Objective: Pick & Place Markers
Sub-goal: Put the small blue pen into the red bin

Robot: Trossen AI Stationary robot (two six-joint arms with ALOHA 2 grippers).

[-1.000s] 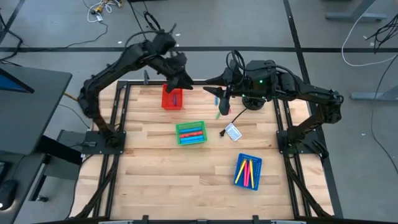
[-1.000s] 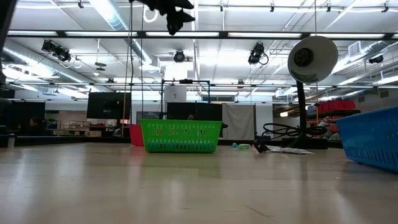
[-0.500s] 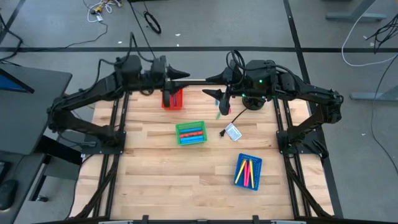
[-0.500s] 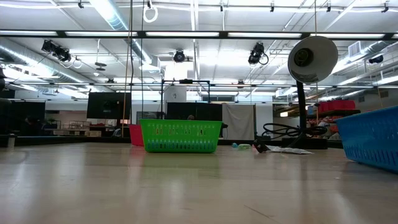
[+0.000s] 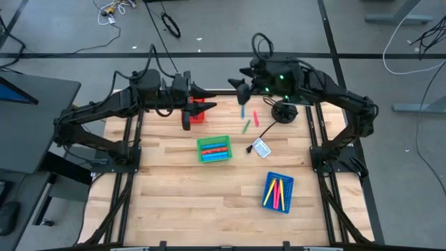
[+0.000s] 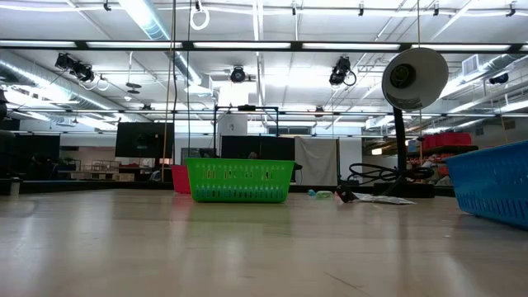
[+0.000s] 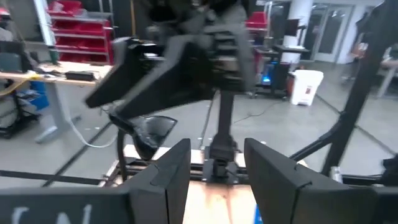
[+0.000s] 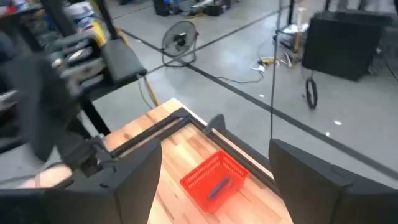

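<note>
Workshop floor and bright ceiling lights surround a pale wooden table (image 5: 209,202), and both dark arms reach in over its far edge. From above, the left gripper (image 5: 202,104) hangs beside the red tray (image 5: 197,113); its own wrist camera shows its fingers (image 7: 171,177) parted by a moderate gap with nothing between them. The right gripper (image 5: 240,78) sits raised near the far rail, its fingers (image 8: 134,183) spread wide and empty, no marker in its grasp.

A green tray (image 5: 214,149) at mid-table holds red and blue markers, and a blue tray (image 5: 278,192) nearer the front right holds yellow, pink and red ones. Three loose markers lie on the boards below the right gripper: a blue marker (image 5: 242,111), a red marker (image 5: 255,118) and a green marker (image 5: 246,126). A small white-and-blue card (image 5: 261,148) lies just right of the green tray.

The right wrist camera shows a single blue marker inside the red tray (image 8: 214,177). The low camera sees the trays side-on and a desk lamp (image 6: 412,78), but neither gripper.

Half a second ago the right gripper hung over the loose markers; it has since moved toward the far rail and opened, and the red and blue markers now lie uncovered
</note>
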